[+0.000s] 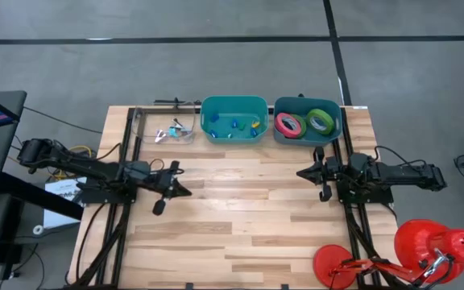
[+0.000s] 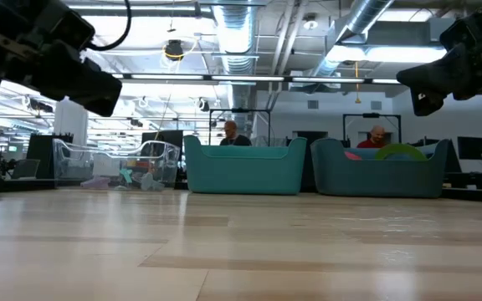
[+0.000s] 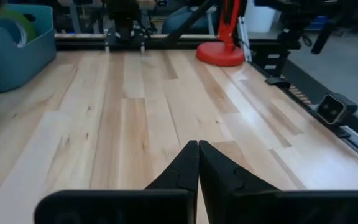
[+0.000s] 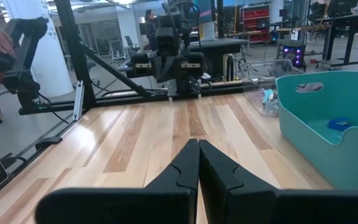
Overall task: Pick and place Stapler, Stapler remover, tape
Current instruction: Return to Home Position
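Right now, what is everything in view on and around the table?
table: one, light wood
clear bin: one, far edge, left
green-teal bin: one, far edge, middle
small pieces: several, blue and yellow, in it
blue-teal bin: one, far edge, right
pink-red tape: one roll, in the blue-teal bin
green tape: at least one roll, same bin
red stand: one, at the near right corner
people: two, beyond the bins
left gripper: one, dark, shut, over the table's left
right gripper: one, dark, shut, over the table's right

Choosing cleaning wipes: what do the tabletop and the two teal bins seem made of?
Tabletop: pale wood planks, visible grain and seams, low-sheen finish. Lighter teal bin and darker teal bin: probably moulded plastic, matte, rounded corners and uniform colour.
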### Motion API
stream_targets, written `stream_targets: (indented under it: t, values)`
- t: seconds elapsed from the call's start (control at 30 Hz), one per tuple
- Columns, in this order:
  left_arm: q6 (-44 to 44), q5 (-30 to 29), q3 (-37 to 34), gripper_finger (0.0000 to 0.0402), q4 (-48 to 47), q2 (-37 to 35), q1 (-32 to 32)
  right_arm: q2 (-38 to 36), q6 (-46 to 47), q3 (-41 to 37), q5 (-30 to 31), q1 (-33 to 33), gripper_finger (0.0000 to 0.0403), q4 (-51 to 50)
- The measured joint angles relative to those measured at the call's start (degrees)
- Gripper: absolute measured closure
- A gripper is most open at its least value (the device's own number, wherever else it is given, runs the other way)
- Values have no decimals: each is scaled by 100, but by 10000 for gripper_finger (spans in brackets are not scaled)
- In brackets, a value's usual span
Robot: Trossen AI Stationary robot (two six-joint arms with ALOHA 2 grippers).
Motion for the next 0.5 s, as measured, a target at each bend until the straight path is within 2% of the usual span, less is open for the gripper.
stream_targets:
  t: [0.5]
  values:
    - [16, -1, -559, 399, -39, -913, -184, 1, 0, 2, 0, -1, 403, 0]
